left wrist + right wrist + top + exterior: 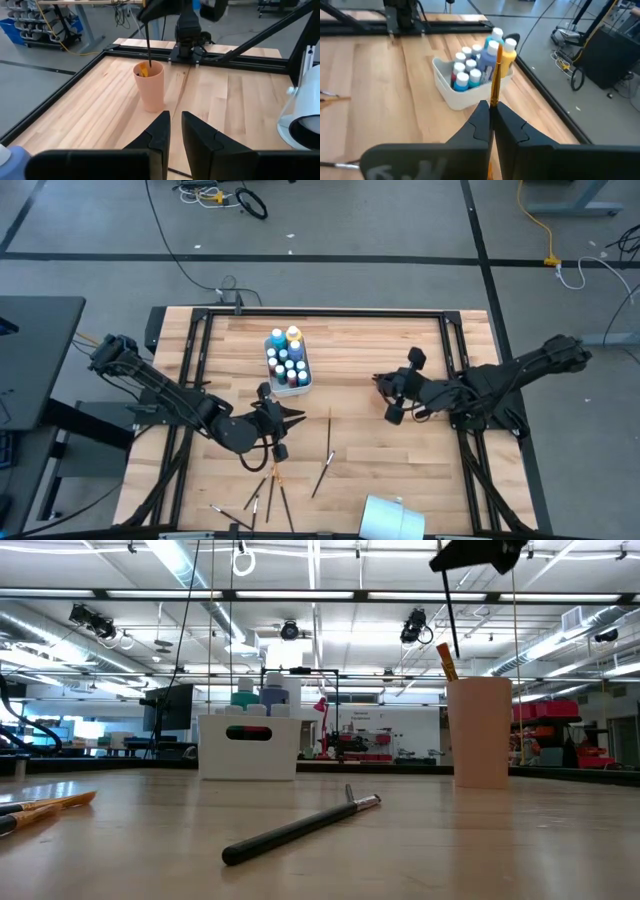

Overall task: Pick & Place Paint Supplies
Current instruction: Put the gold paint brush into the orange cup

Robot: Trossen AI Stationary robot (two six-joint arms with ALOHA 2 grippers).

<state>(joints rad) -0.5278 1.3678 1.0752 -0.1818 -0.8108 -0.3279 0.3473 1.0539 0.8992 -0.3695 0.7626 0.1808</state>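
Right wrist view shows the right gripper point(491, 107) with its fingers pressed together on a thin dark-handled brush point(495, 75), which it grips partway along the shaft. In the low view that brush hangs nearly upright with its lower end just above the rim of the pale cup point(480, 730). The left wrist view looks across at the same cup, and the left gripper point(175, 117) hovers over bare table with its fingers a little apart and nothing between them. The small paint bottles point(470, 65) stand packed in the white bin point(455, 97), well apart from the cup. More brushes point(329, 435) lie loose on the wood nearer the front edge. A brush like this is probably very light and stiff but slim and smooth, so it could swivel or slip in a two-finger pinch. A hold near the middle of the handle, square across it and clear of the bristles, looks safest. One lying flat leaves little room under it, so the fingers would need to come straight down astride the shaft. The bottles look rigid, a bit heavier, and easiest to take by the cap or neck.
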